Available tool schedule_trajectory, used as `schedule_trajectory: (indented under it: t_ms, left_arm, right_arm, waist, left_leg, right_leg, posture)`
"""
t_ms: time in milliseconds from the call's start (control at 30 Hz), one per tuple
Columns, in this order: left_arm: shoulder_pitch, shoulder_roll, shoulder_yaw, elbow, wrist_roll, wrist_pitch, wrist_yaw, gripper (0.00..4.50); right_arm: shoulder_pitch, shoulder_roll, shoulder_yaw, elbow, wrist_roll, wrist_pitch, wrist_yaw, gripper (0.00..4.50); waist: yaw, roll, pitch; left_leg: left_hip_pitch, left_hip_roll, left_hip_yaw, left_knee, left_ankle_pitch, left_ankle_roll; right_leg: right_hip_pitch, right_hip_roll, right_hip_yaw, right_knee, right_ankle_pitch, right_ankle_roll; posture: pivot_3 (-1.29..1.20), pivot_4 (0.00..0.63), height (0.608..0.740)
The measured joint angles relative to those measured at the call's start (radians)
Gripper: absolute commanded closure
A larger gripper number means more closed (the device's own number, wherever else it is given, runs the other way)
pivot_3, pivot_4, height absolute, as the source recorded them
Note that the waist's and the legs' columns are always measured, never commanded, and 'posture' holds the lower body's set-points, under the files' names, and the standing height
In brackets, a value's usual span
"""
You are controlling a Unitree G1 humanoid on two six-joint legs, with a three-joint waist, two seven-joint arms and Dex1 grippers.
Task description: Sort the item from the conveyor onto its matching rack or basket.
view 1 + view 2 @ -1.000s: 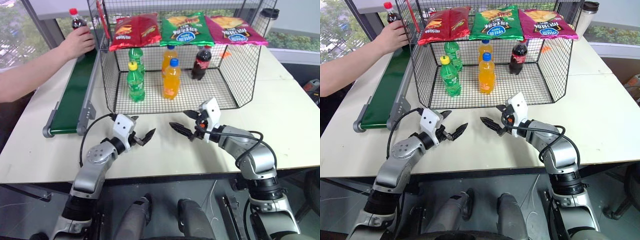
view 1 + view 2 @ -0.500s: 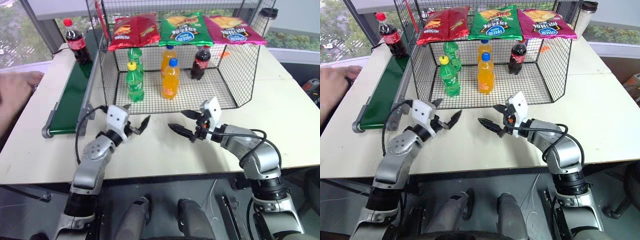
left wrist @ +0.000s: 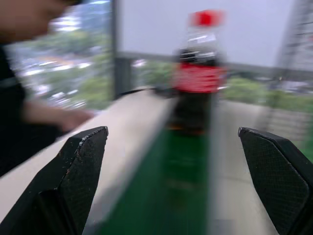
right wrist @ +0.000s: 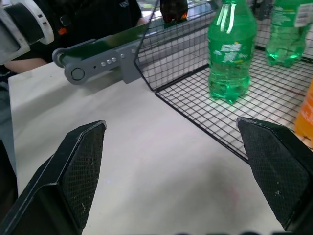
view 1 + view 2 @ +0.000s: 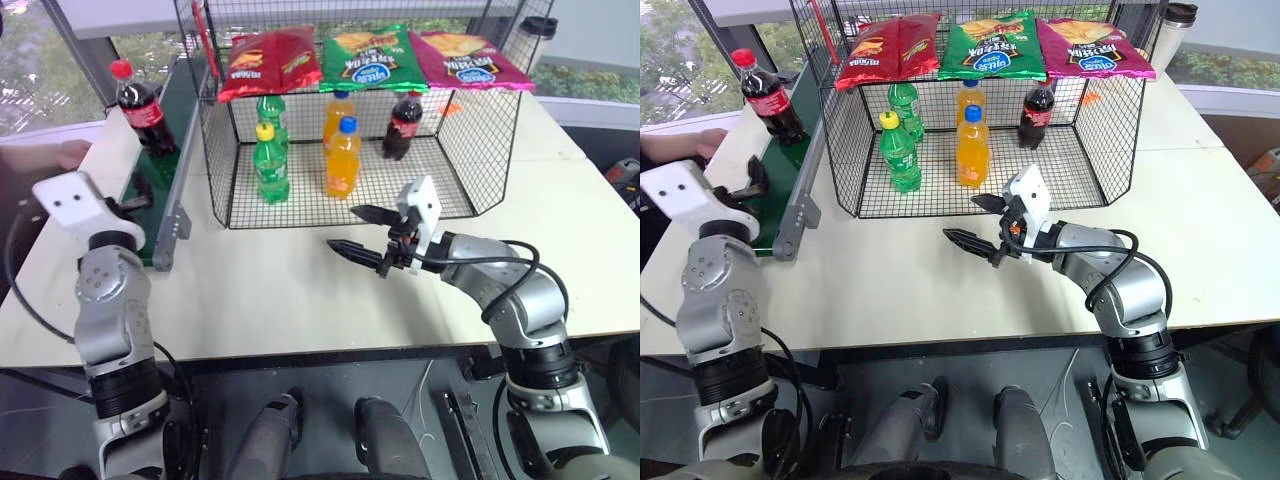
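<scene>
Red-capped cola bottle [image 5: 137, 104] stands upright on the green conveyor [image 5: 150, 190] — beside the wire cage [image 5: 480, 140].

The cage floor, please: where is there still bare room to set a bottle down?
Cage floor: bare right of the cola bottle to the right wall, and in front of it. Crowded at the left and middle: green bottles, orange bottles.

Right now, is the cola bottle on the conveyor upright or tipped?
Upright. The cola bottle stands on its base on the green conveyor, red cap on top, nothing touching it; the left wrist view shows it vertical too.
</scene>
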Motion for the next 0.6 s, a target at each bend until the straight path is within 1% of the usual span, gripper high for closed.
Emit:
schedule_trajectory:
  t_ms: [100,200,433,600]
  left_arm:
    - [0.002,0.043,0.01,0.04,0.005,0.0,-0.007,0.0]
    - [0.012,0.067,0.005,0.057,0.001,-0.005,-0.036,0.0]
    - [0.058,0.084,-0.041,0.094,-0.006,-0.013,-0.124,0.0]
    - [0.062,0.092,-0.058,0.096,-0.007,-0.013,-0.145,0.0]
  right_arm:
    - [-0.019,-0.004,0.004,-0.008,0.018,0.011,0.016,0.08]
    - [-0.028,-0.008,0.005,-0.024,0.031,0.021,0.028,0.08]
    - [-0.035,-0.008,0.008,-0.041,0.039,0.023,0.024,0.08]
    - [-0.039,-0.008,0.008,-0.063,0.046,0.025,0.016,0.08]
  waist:
    - [0.002,0.0,0.0]
    - [0.0,-0.001,0.0]
    - [-0.001,-0.001,0.0]
    - [-0.002,-0.001,0.0]
  left_leg:
    - [0.0,0.0,0.0,0.0,0.0,0.0]
    - [0.0,0.0,0.0,0.0,0.0,0.0]
    - [0.0,0.0,0.0,0.0,0.0,0.0]
    - [0.0,0.0,0.0,0.0,0.0,0.0]
  right_leg:
    - [0.0,0.0,0.0,0.0,0.0,0.0]
    - [0.0,0.0,0.0,-0.001,0.0,0.0]
    - [0.0,0.0,0.0,-0.001,-0.001,-0.003]
    - [0.0,-0.001,0.0,-0.001,-0.001,-0.003]
  posture:
    - [0.0,0.15,0.738]
    - [0.0,0.15,0.738]
    - [0.0,0.15,0.738]
    - [0.0,0.15,0.738]
